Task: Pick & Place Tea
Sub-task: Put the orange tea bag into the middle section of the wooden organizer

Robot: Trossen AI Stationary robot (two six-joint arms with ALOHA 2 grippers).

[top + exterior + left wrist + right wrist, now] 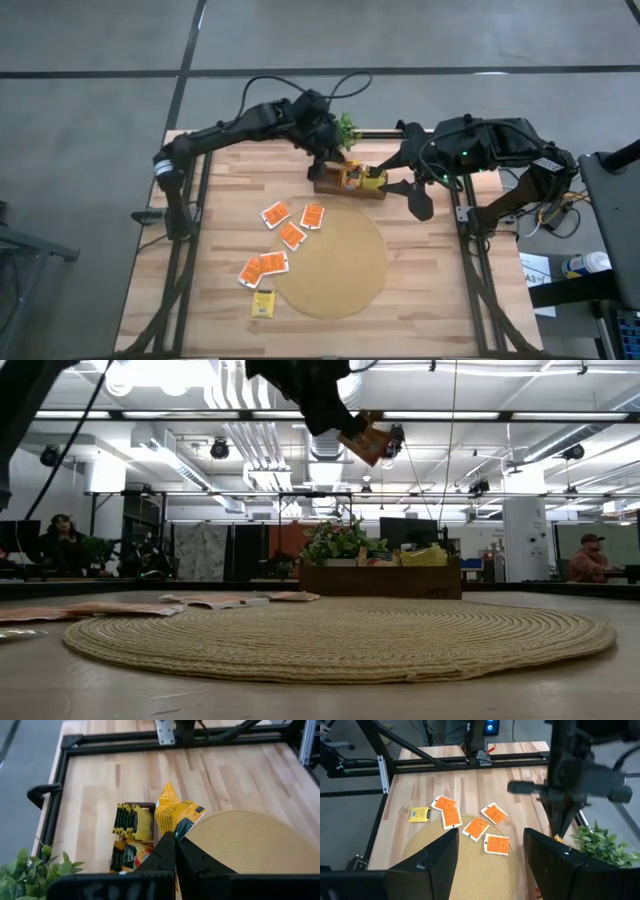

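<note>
A yellow tea packet (pixel 177 812) hangs high above a low wooden box (pixel 350 188) at the table's far middle, with my left gripper (pixel 175 840) shut on it. The box holds more yellow packets (pixel 132 822) standing on edge. Several orange tea packets (pixel 292 235) and one yellow packet (pixel 262 303) lie flat on the wood by the left rim of the round woven mat (pixel 335 265). My right gripper (pixel 398 180) hovers open just right of the box, nothing between its fingers (pixel 440 855). My left gripper pinches the yellow packet by one end (pixel 176 827) between its two shut fingers. The fingers slant down from the table's far left. The rest of the packet sticks out past the fingertips, lifted clear above the box (pixel 368 442).
A small green plant (pixel 345 128) stands just behind the box, close under the left arm. Black frame rails (pixel 185 230) run along the table's left and right sides. The mat's middle and the wood near the front edge carry nothing.
</note>
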